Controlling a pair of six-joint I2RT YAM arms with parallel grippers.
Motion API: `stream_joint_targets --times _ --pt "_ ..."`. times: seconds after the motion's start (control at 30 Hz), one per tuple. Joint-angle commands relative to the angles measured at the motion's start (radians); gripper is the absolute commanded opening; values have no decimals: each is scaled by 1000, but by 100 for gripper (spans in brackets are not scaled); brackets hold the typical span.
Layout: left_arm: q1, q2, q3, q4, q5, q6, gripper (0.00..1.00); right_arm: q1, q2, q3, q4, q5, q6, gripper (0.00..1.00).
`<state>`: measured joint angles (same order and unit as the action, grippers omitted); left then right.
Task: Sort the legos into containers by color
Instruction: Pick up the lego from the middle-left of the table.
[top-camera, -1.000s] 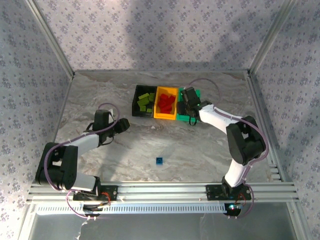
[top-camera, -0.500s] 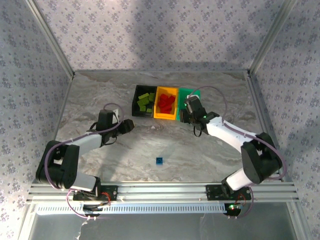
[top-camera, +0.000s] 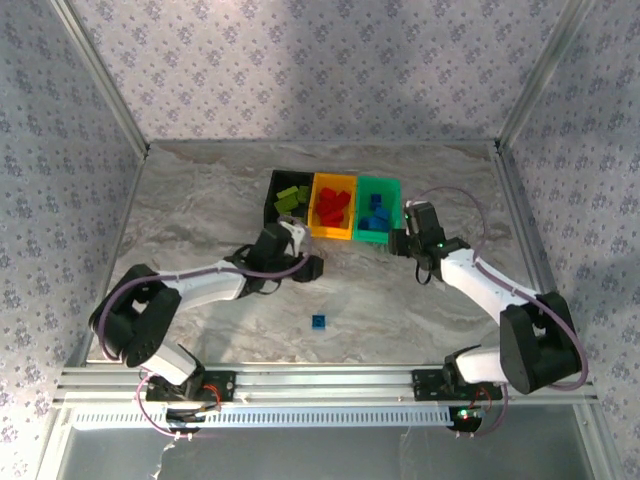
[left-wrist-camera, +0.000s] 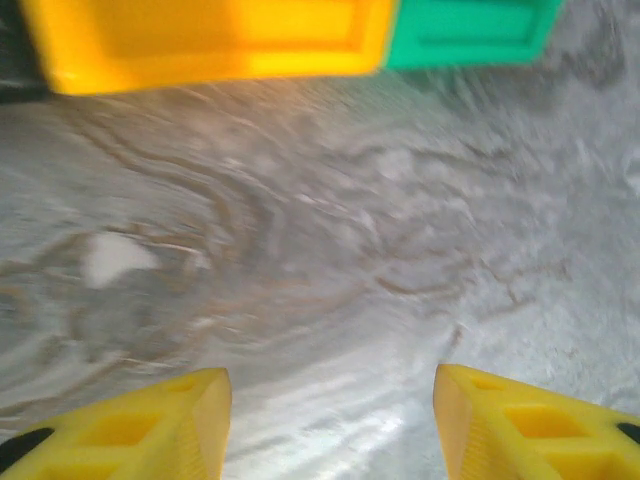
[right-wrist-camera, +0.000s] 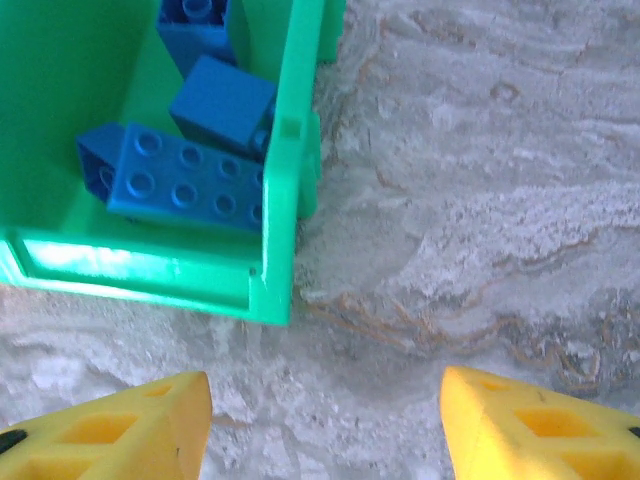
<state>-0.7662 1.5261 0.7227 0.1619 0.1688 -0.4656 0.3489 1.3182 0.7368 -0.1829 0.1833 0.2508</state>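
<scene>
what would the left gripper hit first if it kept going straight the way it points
Probably the front wall of the orange-yellow bin, near its end beside the green bin. Bare table lies between the open left gripper and it; depth is unclear, so the table could come first.

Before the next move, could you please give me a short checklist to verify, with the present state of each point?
1. Left hand open and empty: ok.
2. Right hand open and empty, beside the green bin, not over it: ok.
3. Loose blue lego lies alone on the table, apart from both hands: ok.
4. Green bin holds blue legos and no other colour that I can see: ok.
5. Orange-yellow bin holds red legos; black bin holds lime green legos: ok.
6. Which way the loose lego is turned for a grasp: cannot tell, too small.
</scene>
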Motion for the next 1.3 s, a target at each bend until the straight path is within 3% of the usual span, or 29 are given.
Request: stream_joint_targets --times 0.0,0.27,0.6,0.8,1.27 --pt "-100 -19 48 -123 -176 71 55 -14 -56 -68 60 -3 -14 64" --pt "-310 -111 56 -371 -434 37 56 -54 -93 -124 118 -81 6 64" --pt "-414 -58 74 -528 -508 -110 56 -58 -60 -122 121 -106 10 64" --pt "-461 -5 101 -526 -468 -161 56 -58 -44 -115 124 -119 11 64" --pt "-465 41 108 -466 -356 -251 57 -57 -38 -113 124 -126 13 64"
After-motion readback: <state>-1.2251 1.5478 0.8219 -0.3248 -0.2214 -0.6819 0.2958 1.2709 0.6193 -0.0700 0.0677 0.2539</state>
